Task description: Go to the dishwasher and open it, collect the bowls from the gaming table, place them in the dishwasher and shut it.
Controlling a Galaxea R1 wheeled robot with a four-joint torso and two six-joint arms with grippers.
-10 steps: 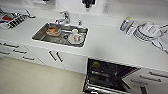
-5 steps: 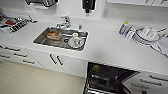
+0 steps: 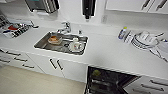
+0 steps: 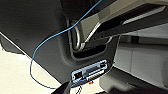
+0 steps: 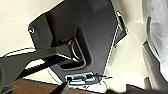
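The dishwasher [image 3: 108, 80] stands open under the white counter at the lower right of the head view. Its inside is dark, with wire racks. A small lime-yellow round thing [image 3: 96, 73] sits in the rack near its left side; I cannot tell whether it is one of the bowls. The gaming table is out of view. The left wrist view looks past my own dark plate [image 4: 37, 37] with a blue cable [image 4: 50, 37]. The right wrist view shows the same kind of plate [image 5: 82, 32] over pale floor.
A steel sink [image 3: 40, 43] in the counter holds an orange-brown dish [image 3: 54, 39] and a white cup [image 3: 75, 45]. A rack of white plates [image 3: 145, 41] and a bottle [image 3: 122, 33] stand at the right. White cabinet doors [image 3: 57, 65] run below, above beige floor [image 3: 30, 83].
The whole head picture has shifted slightly, with the counter and sink a little lower than before, so the camera moved. Nothing on the counter has changed place.
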